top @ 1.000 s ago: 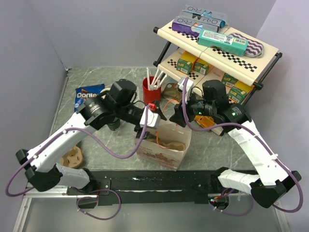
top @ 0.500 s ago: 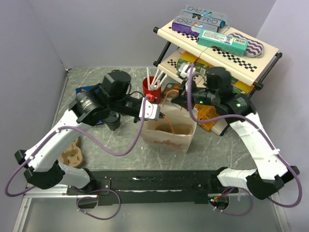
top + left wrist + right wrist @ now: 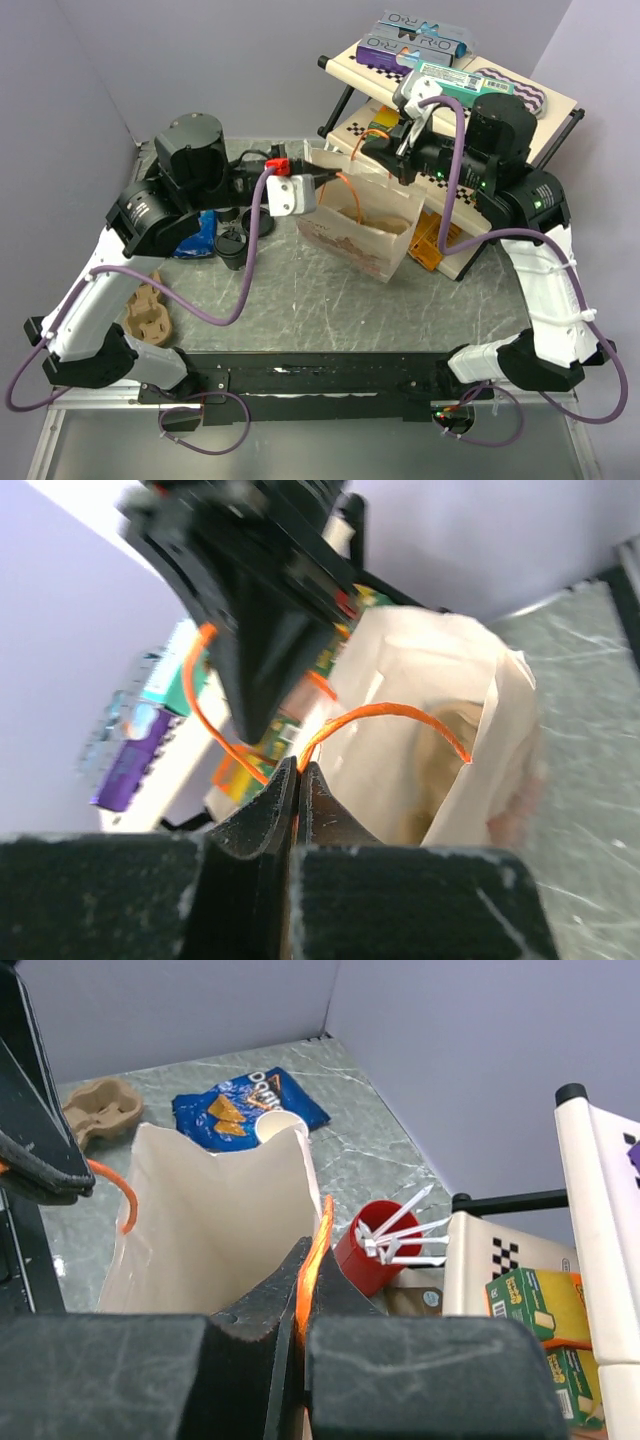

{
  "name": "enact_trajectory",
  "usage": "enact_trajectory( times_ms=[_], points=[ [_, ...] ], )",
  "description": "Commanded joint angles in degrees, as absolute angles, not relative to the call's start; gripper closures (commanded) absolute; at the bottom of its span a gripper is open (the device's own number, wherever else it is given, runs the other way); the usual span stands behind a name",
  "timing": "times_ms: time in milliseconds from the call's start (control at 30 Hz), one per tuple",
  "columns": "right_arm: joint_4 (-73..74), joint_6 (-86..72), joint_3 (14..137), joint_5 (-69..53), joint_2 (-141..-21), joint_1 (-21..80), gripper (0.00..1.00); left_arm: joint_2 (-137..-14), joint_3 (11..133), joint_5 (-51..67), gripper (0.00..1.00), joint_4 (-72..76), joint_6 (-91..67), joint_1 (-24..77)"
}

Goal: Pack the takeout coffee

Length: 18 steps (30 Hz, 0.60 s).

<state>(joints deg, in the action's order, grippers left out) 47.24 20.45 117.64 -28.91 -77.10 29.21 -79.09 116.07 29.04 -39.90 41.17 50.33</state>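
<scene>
Grey marbled tabletop (image 3: 300,300), walled in pale lilac, arms bolted at its near edge.

**Item 1:** cream paper takeout bag (image 3: 360,225), mouth open, slung tilted between the two arms at mid-table.
- The left gripper (image 3: 318,180) is clenched on one orange cord handle (image 3: 390,715). Its wrist view shows the fingertips meeting on the cord.
- The right gripper (image 3: 368,150) is pinched tight on the opposite handle in the same way.
- The bag's base hangs clear of the table.
- No cup is seen inside.

**Item 2:** small paper coffee cup with a dark brown-black sleeve (image 3: 232,250).
- It stands on the table to the left of the bag, apart from it and just beside a blue crisp packet (image 3: 245,1105).
- The right wrist view shows a cream-white open mouth.
- A black lid is not located.

**Item 3:** sundries.
- A red cup holding white straws (image 3: 375,1250) sits behind the bag.
- A brown moulded cup carrier (image 3: 148,315) lies near the left arm.
- A chequered two-tier shelf rack (image 3: 450,95) stacked with boxes stands at the far right.

**Status — judged early:**
- Done: both handles are gripped and the bag is held open.
- Outstanding: the coffee is outside the bag and apparently uncapped.
- Both grippers are occupied, so one would likely have to let go of its handle to fetch the cup — the bag may then slump or close.
</scene>
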Motion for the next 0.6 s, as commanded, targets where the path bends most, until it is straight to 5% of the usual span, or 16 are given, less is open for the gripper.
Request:
enact_trajectory(
  times_ms=[0, 267, 300, 333, 400, 433, 467, 500, 567],
  points=[
    [43.5, 20.3, 119.3, -28.2, -78.0, 28.9, 1.00, -81.3, 120.6, 25.8, 0.99, -35.6, 42.2, 50.4],
    [41.0, 19.9, 111.3, -29.4, -76.9, 29.0, 0.98, -78.7, 111.7, 23.3, 0.99, -33.1, 42.2, 50.4],
    [40.6, 20.2, 109.1, -29.5, -76.6, 29.0, 0.94, -78.1, 109.3, 22.4, 0.92, -32.2, 41.7, 50.4],
    [40.2, 20.6, 106.5, -29.3, -76.3, 28.9, 0.78, -77.4, 106.6, 20.4, 0.66, -30.7, 40.4, 50.4],
    [38.9, 20.9, 96.6, -28.2, -75.8, 29.0, 0.49, -74.7, 95.8, 20.0, 0.39, -29.2, 37.6, 49.2],
    [38.6, 18.4, 93.0, -26.7, -75.8, 29.0, 0.18, -73.5, 91.1, 20.7, 0.16, -26.3, 35.4, 48.3],
    [38.1, 15.9, 86.9, -25.6, -75.8, 28.9, 0.01, -70.5, 81.0, 23.5, 0.09, -24.5, 33.1, 47.4],
    [38.4, 13.5, 84.7, -24.5, -75.6, 28.6, 0.00, -68.9, 76.6, 24.8, 0.01, -23.3, 31.2, 46.4],
    [40.8, 13.7, 84.5, -24.3, -73.1, 28.5, 0.00, -64.5, 69.5, 25.9, 0.01, -20.8, 30.1, 46.4]
  ],
)
